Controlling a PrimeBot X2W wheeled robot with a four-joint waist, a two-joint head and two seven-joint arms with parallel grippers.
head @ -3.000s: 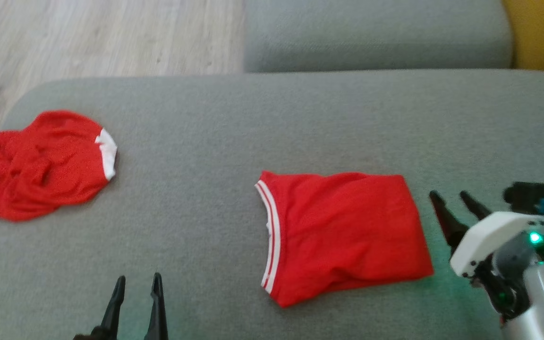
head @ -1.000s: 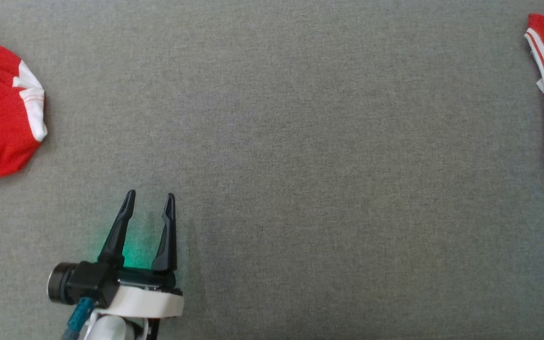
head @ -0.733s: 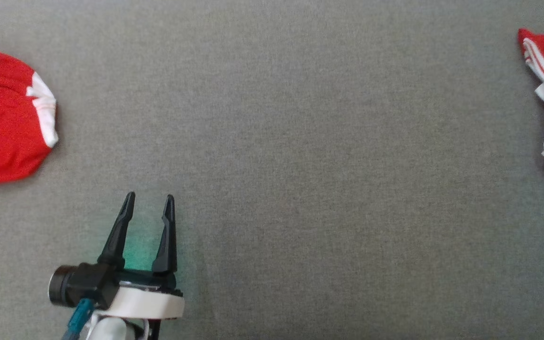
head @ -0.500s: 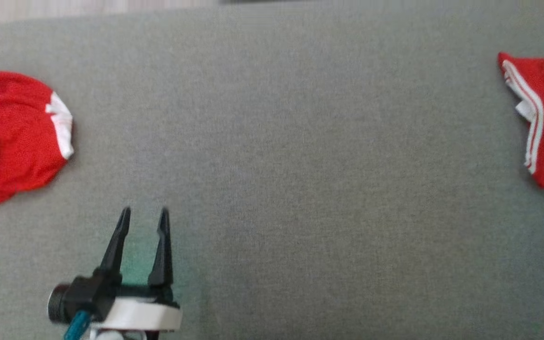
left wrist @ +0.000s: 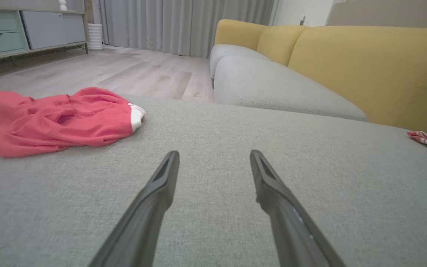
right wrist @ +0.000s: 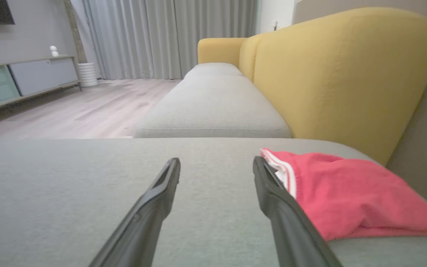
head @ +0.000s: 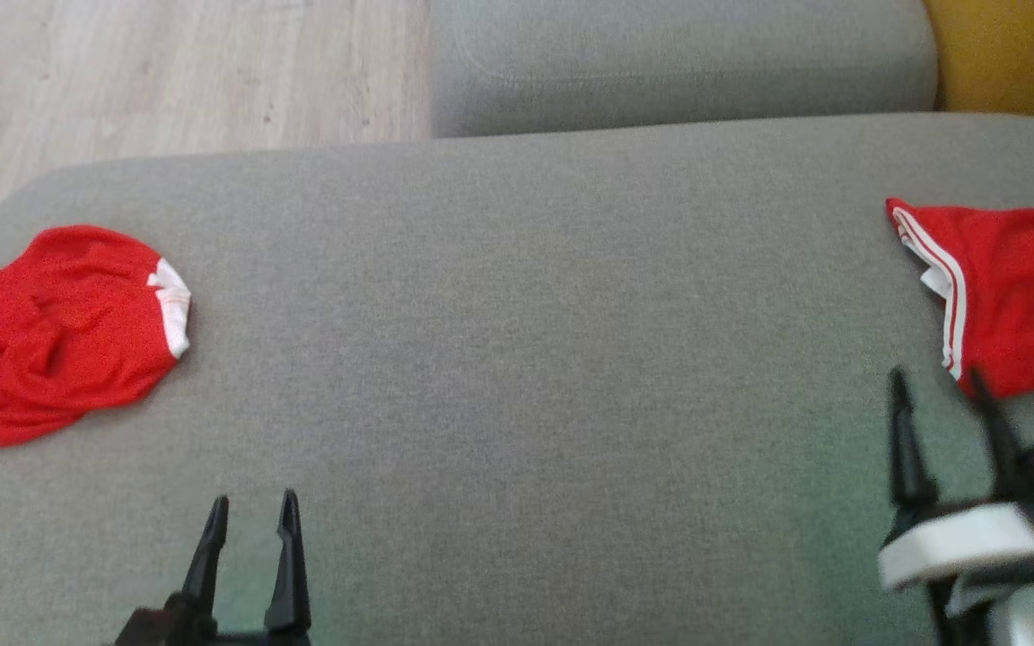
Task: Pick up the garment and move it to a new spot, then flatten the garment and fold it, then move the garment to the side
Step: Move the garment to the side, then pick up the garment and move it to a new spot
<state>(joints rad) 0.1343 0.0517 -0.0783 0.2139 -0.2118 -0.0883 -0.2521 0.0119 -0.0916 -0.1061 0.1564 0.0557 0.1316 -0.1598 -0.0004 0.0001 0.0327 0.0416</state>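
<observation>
A folded garment (head: 1011,296) is lying at the right end of a wide seat cushion (head: 517,359), with a crumpled garment (head: 50,332) sitting well apart at its left end. The left gripper (head: 254,498) is hovering over the cushion's near left, the right gripper (head: 936,375) just before the folded garment. A second cushion (head: 679,63) is lying behind, with floor (head: 167,72) to its left and a backrest (head: 1011,54) to its right.

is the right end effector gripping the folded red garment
No, the right end effector stands open beside the folded red white-striped garment, gripping nothing.
</observation>
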